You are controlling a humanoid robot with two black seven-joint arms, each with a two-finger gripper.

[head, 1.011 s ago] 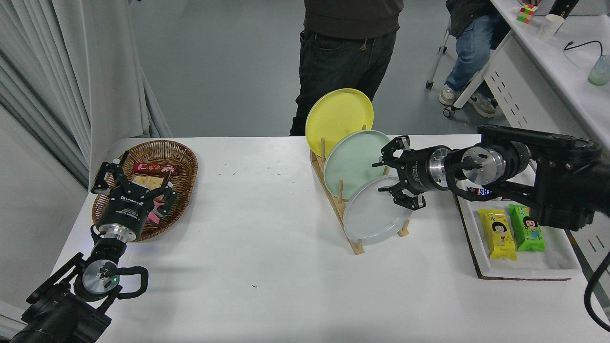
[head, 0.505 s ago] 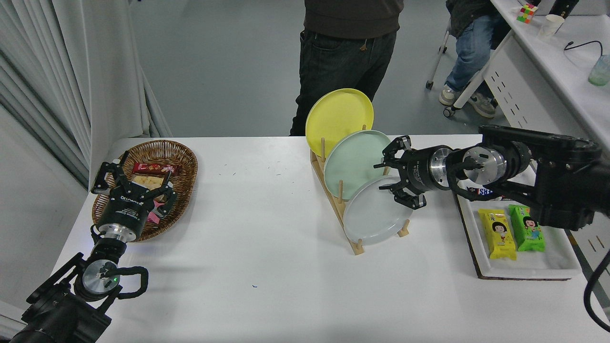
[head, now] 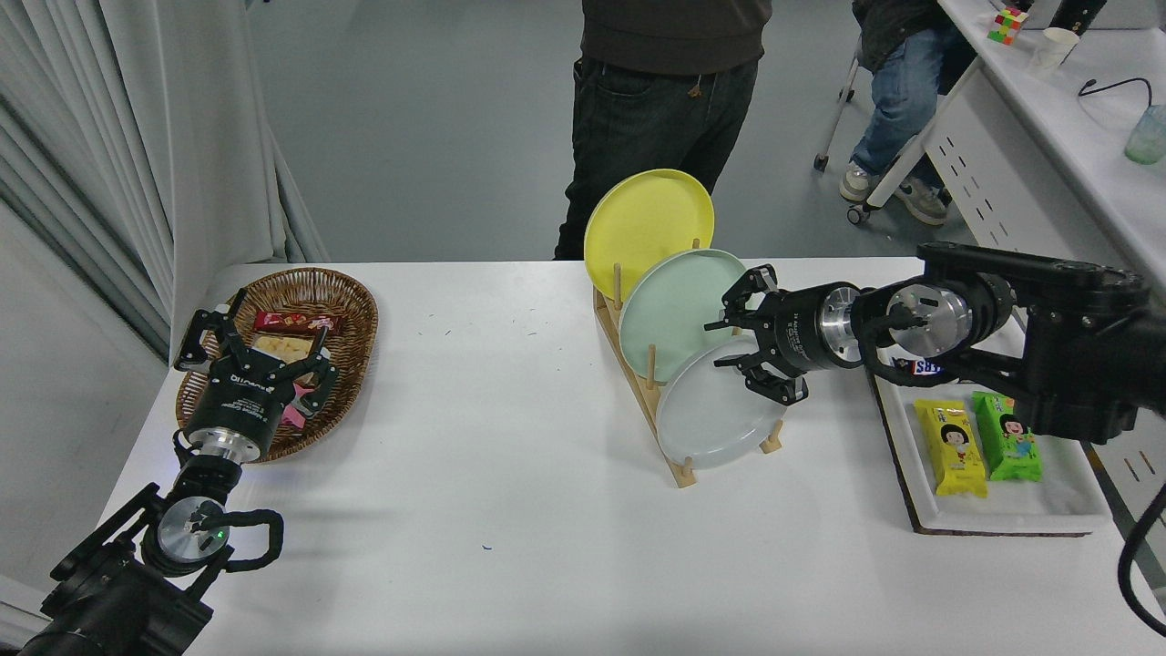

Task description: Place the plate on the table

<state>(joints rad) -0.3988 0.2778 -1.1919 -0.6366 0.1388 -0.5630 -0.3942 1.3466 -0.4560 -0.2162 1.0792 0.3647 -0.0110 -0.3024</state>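
At rack's front slot, light grey plate [head: 715,415] stands on edge in wooden rack [head: 638,383] on table [head: 510,510]. Right gripper [head: 742,351], fingers spread, straddles upper rim for pinch. Left gripper [head: 250,351] parked, fingers apart, over basket [head: 351,305].

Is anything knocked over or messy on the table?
Nothing stands out. The three plates stand neatly in the wooden rack, grey plate in front. Snacks lie tidy in the basket and on the tray. The right end effector is open by the grey plate.
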